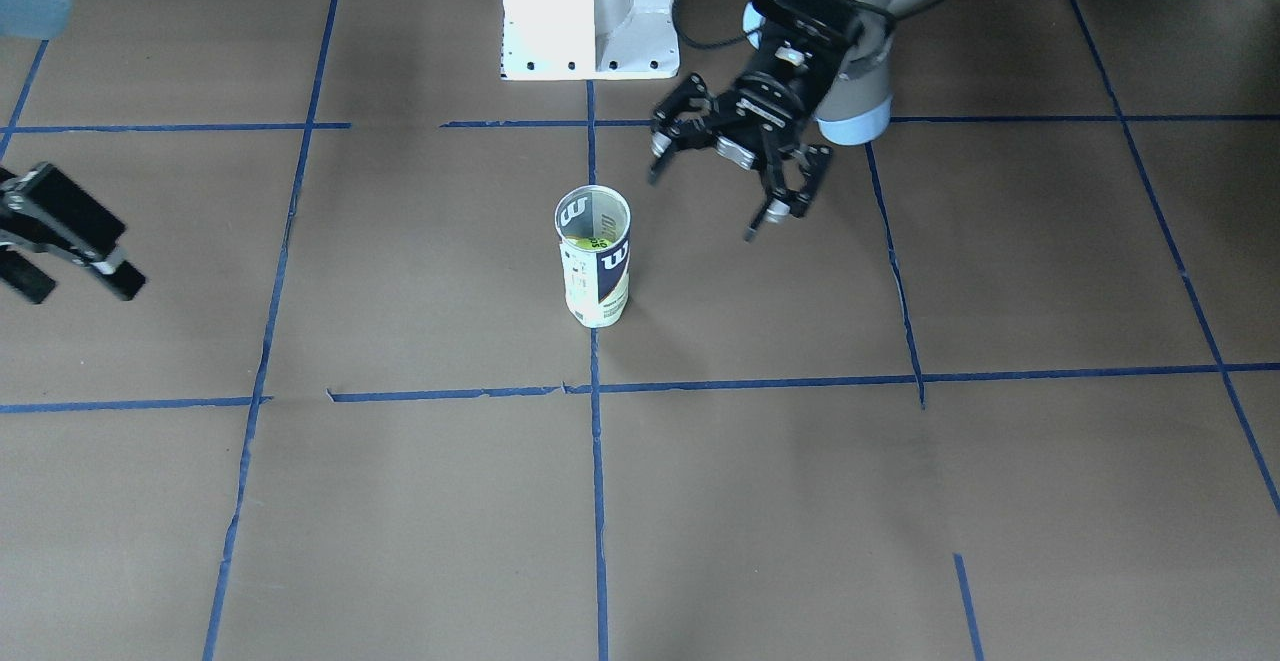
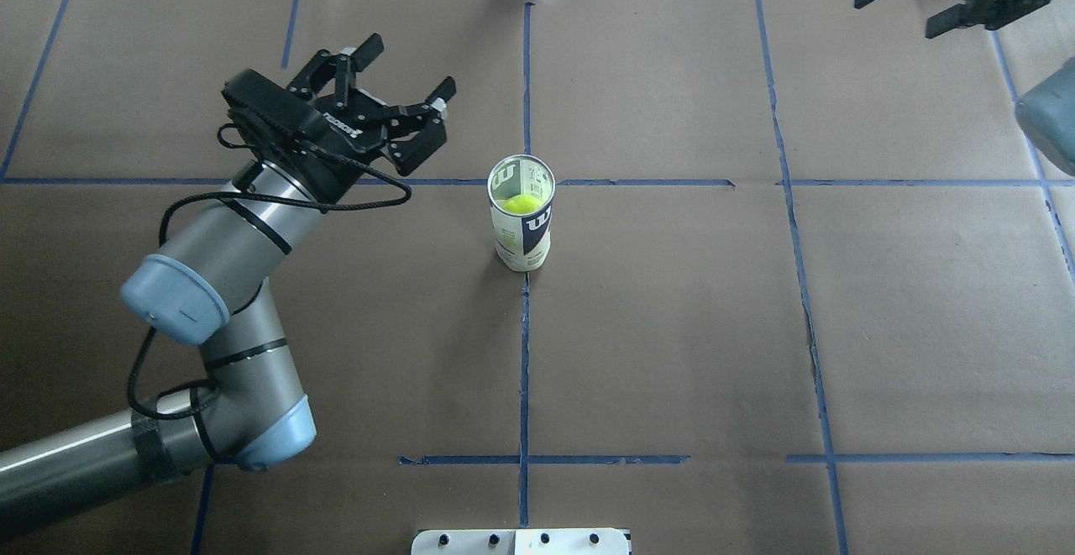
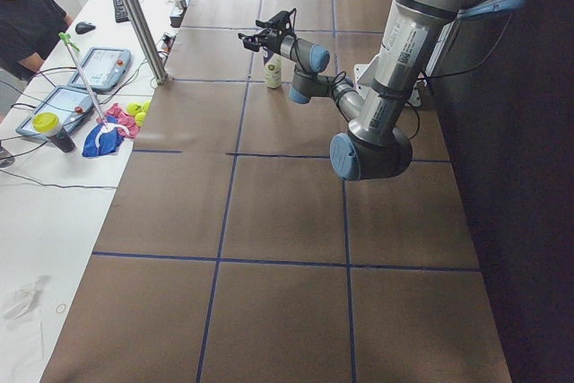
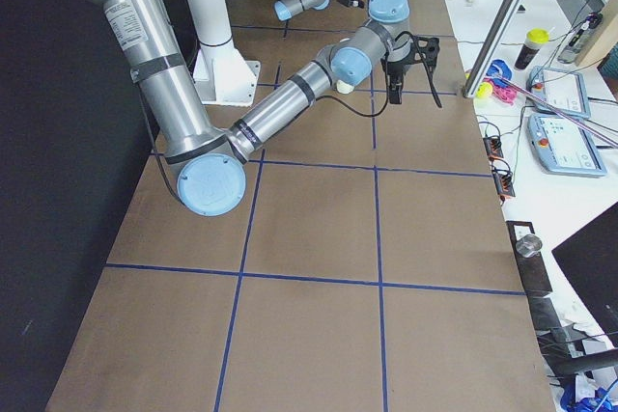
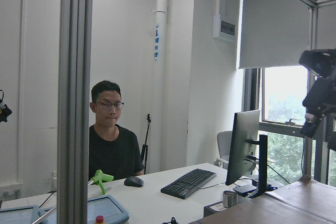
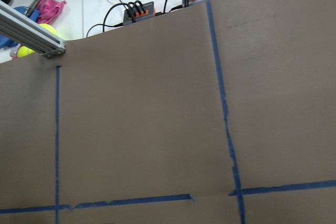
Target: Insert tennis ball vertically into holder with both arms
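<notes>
White W emblem on holder (image 2: 522, 236) navy label; second W inside rim. Other print too small to read.

The holder (image 2: 525, 244) wall hides most of tennis ball (image 2: 521, 202); edge crops right tool (image 2: 903, 16)

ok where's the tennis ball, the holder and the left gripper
tennis ball (image 2: 521, 202), overhead view, its top seen through the open mouth
holder (image 2: 527, 244), overhead view, labelled side wall
left gripper (image 2: 405, 68), overhead view, midway between its open fingertips
</notes>
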Robot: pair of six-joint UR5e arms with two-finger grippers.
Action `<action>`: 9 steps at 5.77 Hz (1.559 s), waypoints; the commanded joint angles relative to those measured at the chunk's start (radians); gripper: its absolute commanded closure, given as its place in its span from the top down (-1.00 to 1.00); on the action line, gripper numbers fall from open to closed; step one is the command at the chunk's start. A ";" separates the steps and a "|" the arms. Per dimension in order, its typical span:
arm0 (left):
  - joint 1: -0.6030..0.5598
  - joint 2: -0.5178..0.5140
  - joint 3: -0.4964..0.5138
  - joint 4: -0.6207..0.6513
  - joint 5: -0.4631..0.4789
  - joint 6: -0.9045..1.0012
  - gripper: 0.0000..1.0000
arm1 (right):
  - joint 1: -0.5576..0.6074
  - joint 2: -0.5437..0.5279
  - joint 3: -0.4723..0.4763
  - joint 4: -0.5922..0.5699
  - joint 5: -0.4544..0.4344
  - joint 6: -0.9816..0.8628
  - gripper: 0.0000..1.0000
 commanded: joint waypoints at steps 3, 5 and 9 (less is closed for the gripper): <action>-0.543 0.237 0.004 0.397 -0.759 -0.175 1.00 | 0.161 -0.230 -0.023 -0.005 0.029 -0.354 1.00; -0.777 0.265 0.052 0.704 -1.157 -0.109 1.00 | 0.227 -0.310 -0.045 -0.016 0.047 -0.510 1.00; -0.918 0.412 0.053 1.217 -1.345 0.163 1.00 | 0.274 -0.338 -0.117 -0.159 0.055 -0.773 1.00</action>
